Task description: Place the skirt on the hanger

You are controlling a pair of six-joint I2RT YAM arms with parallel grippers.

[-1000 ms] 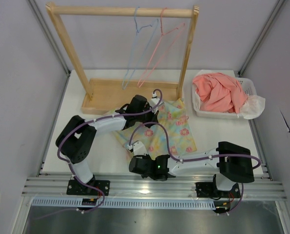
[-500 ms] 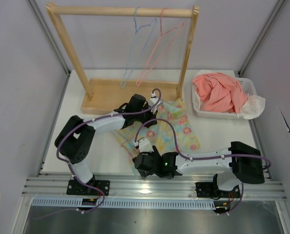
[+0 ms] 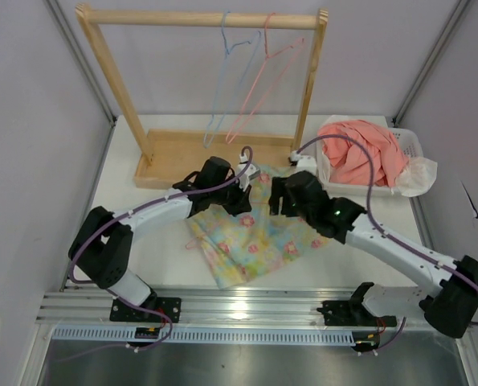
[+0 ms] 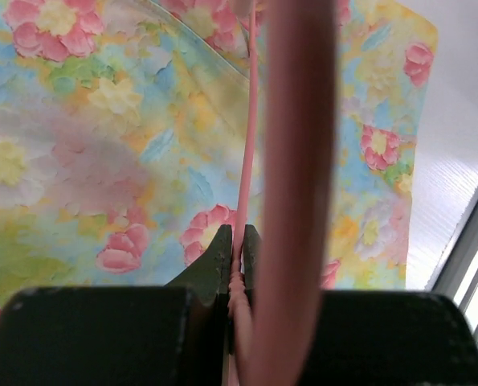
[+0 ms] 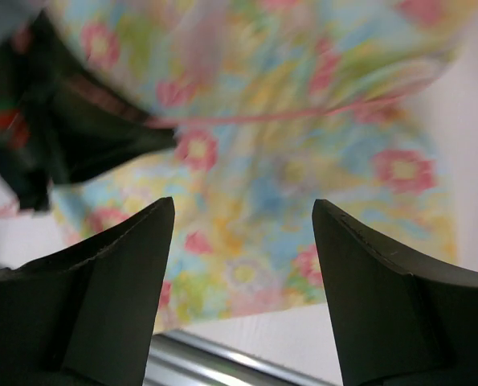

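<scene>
The flowered pastel skirt (image 3: 251,233) lies spread on the table, and it fills the left wrist view (image 4: 102,145) and the right wrist view (image 5: 303,177). My left gripper (image 3: 243,199) sits at the skirt's far edge. Its jaws (image 4: 239,233) are shut on the thin pink wire of the hanger (image 4: 247,161), which runs across the cloth (image 5: 303,115). A pink loop (image 3: 192,242) shows at the skirt's left edge. My right gripper (image 3: 277,197) hovers over the skirt's far right part, with its jaws (image 5: 243,205) open and nothing between them.
The wooden rack (image 3: 198,18) stands at the back on its base (image 3: 182,153). A light blue hanger (image 3: 220,80) and another pink one (image 3: 263,76) hang from it. At the right is a white basket (image 3: 407,145) holding a coral garment (image 3: 359,153). A metal rail runs along the near edge.
My right gripper let go at the skirt's near left corner, opened, and swung to the far right side. The skirt shifted and turned a little. My left gripper stayed shut on the wire.
</scene>
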